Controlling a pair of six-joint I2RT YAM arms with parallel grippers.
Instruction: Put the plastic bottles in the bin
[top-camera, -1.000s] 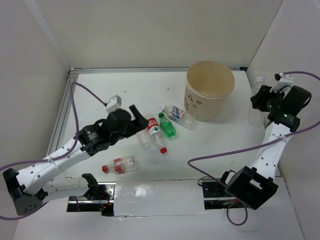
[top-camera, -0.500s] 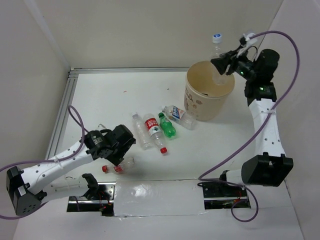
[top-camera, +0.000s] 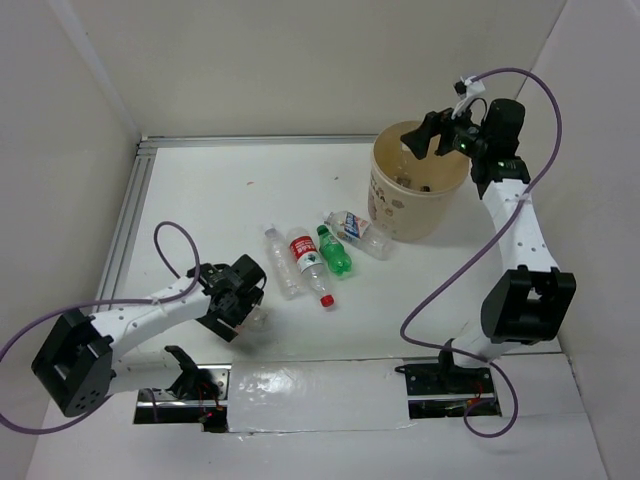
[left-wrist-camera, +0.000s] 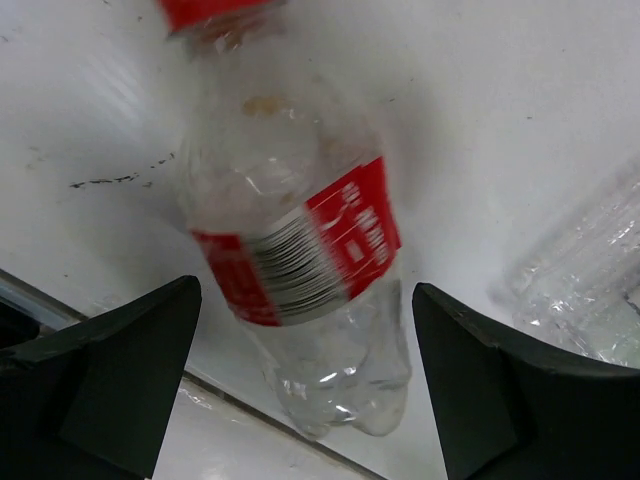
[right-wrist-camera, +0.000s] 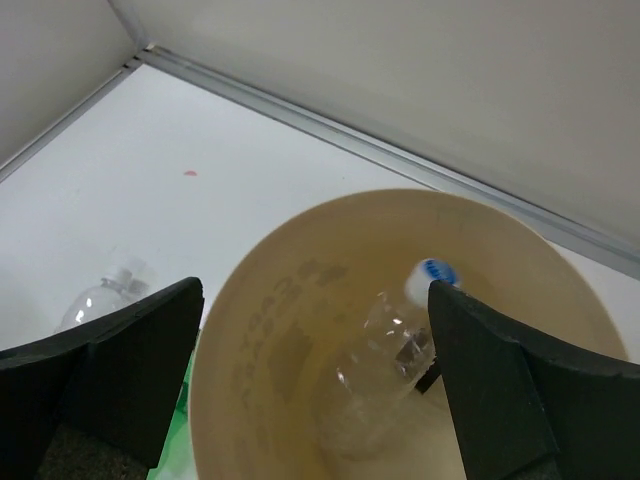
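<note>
Both claws wide open, nothing held. Pick step: left claw (left-wrist-camera: 300, 385) straddles red-labelled bottle (left-wrist-camera: 300, 250) lying on bench (left-wrist-camera: 520, 90) near its front edge; next, lower and close on the body. Four more bottles (top-camera: 310, 258) lie mid-bench. Far right, right claw (right-wrist-camera: 310, 390) hovers over bin (right-wrist-camera: 260, 330); blue-capped bottle (right-wrist-camera: 385, 350) lies inside.

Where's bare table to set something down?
Free: far-left table between the back rail and the bottles; also the near strip between the bottles and the right arm's base. Crowded: bottles beside the bin, and under the left gripper.
</note>
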